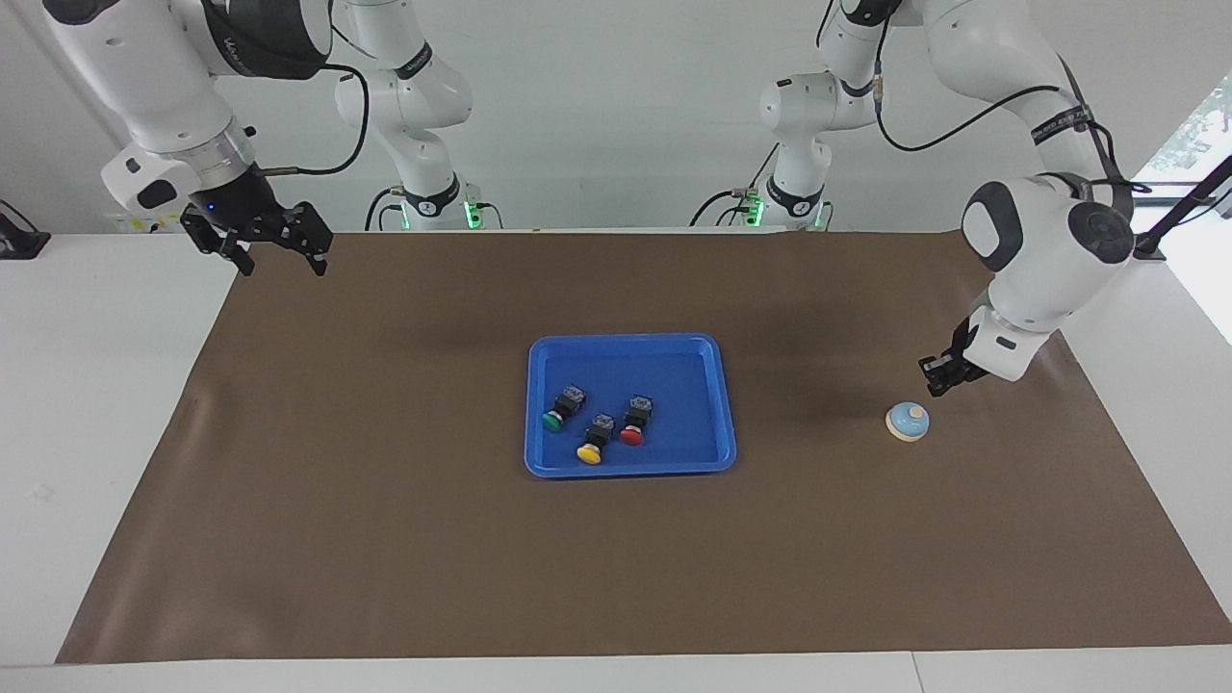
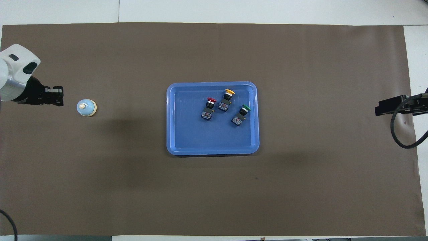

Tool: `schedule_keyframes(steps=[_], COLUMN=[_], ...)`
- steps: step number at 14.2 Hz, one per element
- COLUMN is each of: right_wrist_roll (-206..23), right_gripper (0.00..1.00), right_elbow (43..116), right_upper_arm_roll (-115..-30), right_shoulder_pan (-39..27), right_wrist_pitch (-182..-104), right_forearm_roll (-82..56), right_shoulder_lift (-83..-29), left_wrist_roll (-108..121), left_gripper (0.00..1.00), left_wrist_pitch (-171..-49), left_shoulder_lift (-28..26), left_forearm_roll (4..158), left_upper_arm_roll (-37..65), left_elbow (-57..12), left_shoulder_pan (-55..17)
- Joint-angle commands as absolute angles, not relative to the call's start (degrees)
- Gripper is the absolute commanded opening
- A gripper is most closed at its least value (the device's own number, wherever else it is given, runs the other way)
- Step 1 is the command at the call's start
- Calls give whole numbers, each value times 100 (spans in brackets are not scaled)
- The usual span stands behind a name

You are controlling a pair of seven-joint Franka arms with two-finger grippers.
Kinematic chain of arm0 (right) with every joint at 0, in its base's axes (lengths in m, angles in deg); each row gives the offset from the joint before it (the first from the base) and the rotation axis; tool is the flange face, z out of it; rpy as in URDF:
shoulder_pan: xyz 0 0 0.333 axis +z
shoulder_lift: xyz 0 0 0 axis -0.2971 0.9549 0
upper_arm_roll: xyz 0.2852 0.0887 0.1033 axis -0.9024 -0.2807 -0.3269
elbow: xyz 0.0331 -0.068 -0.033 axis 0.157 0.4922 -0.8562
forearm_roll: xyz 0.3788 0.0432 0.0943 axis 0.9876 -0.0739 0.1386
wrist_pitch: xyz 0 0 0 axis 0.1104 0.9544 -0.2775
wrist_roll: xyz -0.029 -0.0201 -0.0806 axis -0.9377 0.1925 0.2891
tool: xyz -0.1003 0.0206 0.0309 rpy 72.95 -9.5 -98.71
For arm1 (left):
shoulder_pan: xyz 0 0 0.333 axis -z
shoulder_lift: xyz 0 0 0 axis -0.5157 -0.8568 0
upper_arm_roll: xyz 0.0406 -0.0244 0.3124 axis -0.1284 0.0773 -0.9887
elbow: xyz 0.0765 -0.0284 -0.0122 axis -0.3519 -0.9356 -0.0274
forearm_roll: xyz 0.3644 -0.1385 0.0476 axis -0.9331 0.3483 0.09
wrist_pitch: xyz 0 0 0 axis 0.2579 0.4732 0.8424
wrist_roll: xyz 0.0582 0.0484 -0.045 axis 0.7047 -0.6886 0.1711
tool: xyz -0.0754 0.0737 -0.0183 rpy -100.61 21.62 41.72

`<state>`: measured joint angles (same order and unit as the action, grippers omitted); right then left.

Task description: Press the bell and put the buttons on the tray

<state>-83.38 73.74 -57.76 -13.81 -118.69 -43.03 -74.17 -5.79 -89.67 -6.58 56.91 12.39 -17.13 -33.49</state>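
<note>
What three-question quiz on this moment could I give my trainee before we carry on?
1. True or false: all three buttons lie in the tray.
2. Which gripper is beside the bell? A) left B) right
3. Fill in: the right gripper is ____, up over the brown mat's edge.

Key: 1 true. 2 A: the left gripper, shut, not touching the bell. 3 open.
</note>
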Motion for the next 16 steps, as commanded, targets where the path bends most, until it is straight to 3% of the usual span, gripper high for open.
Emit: schedule_keyframes(steps=[1,8,12,14,15,16], right_wrist_roll=[-7949,-7894,-7886,-7886,-7886,-7886], right_gripper=[100,100,100,100,100,100], right_elbow=[7281,7343,7343,7352,7352,7352], right_upper_arm_roll=[-5819,-5836,-5836,-5836,-5836,-5836], right_shoulder_pan=[-1377,-1271,-1271,-1297,-1324,-1333], right_wrist_pitch=[-11818,-11774,-11607,-11590,-11590,-11590], right_forearm_roll=[-4348,-4347,-4347,-4347,-4347,-4347], right_shoulder_lift=[-7347,-7391,-7409,-7417,-7417,-7409], left_wrist_roll=[-533,-595,-524,-524,-515,-515], left_gripper=[0,0,0,49,88,100], left_wrist_pitch=[-9430,-9801,-8820,-8125,-7869,-7675], left_shoulder_lift=[-859,-1063,-1028,-940,-809,-573], left_forearm_roll=[5627,5618,5662,5662,5662,5653], left_upper_arm_roll=[1248,1239,1257,1257,1257,1266], left_elbow=[-1870,-2221,-1231,-712,-640,-648], left_shoulder_pan=[-3350,-3350,-3306,-3254,-3236,-3228])
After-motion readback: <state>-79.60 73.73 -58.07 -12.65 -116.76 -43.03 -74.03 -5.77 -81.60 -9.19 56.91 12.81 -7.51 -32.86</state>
